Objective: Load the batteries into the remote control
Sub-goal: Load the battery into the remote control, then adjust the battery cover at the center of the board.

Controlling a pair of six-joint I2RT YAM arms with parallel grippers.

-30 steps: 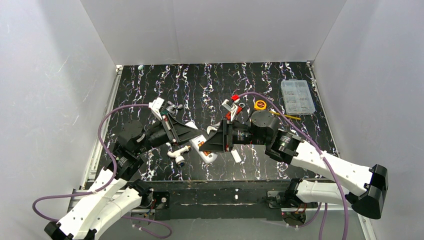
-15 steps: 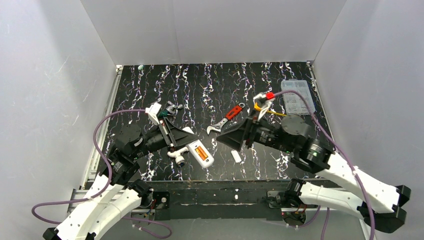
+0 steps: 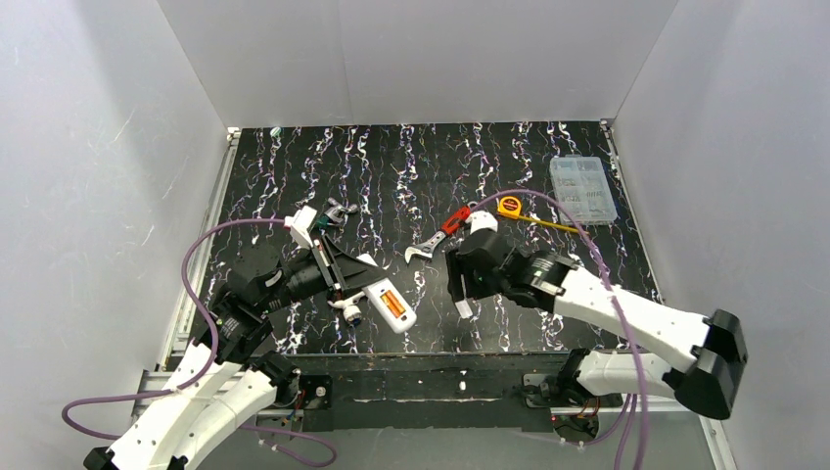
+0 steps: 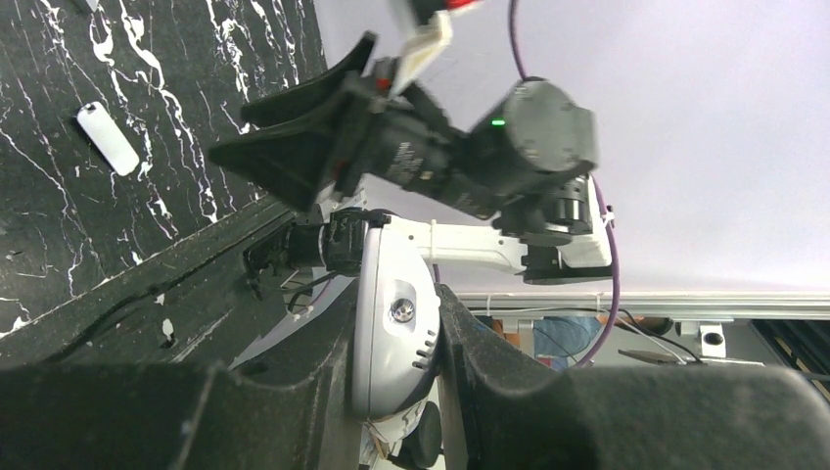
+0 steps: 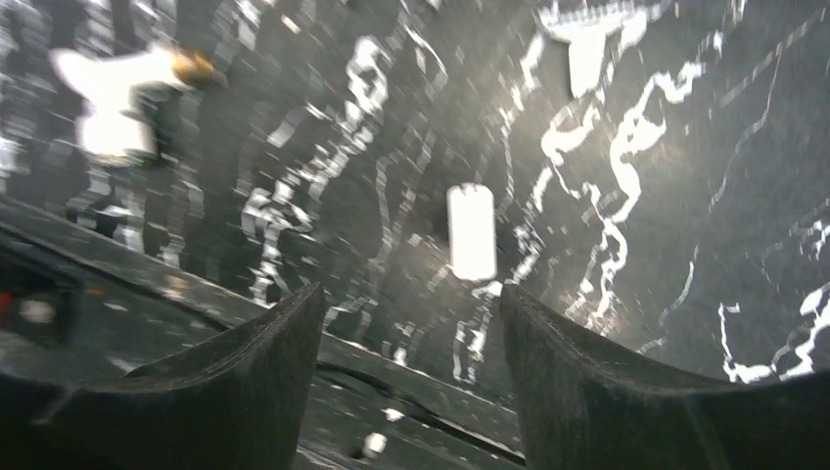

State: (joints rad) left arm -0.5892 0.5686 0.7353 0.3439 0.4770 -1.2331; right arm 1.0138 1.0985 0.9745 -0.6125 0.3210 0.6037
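My left gripper (image 3: pixel 364 290) is shut on the white remote control (image 3: pixel 389 305), holding it back side up well above the table. Orange batteries (image 3: pixel 391 301) lie in its recess. In the left wrist view the remote's end (image 4: pixel 396 328) is clamped between my left gripper (image 4: pixel 396 318) fingers. My right gripper (image 3: pixel 458 287) points down at the table, open and empty, right of the remote. In the right wrist view my right gripper (image 5: pixel 406 318) has the small white cover piece (image 5: pixel 472 231) beyond its fingers; the white tube-shaped tool is a blur at upper left.
A white tube-shaped tool (image 3: pixel 347 308) lies under the left gripper. The cover piece (image 3: pixel 463 308) lies near the front edge. A red-handled wrench (image 3: pixel 438 236), a yellow tape measure (image 3: pixel 509 206) and a clear parts box (image 3: pixel 582 189) sit further back on the right.
My right gripper opened and drew away from the remote, swung out right, then came back pointing down over the cover piece. The left gripper kept the remote, shifting it slightly.
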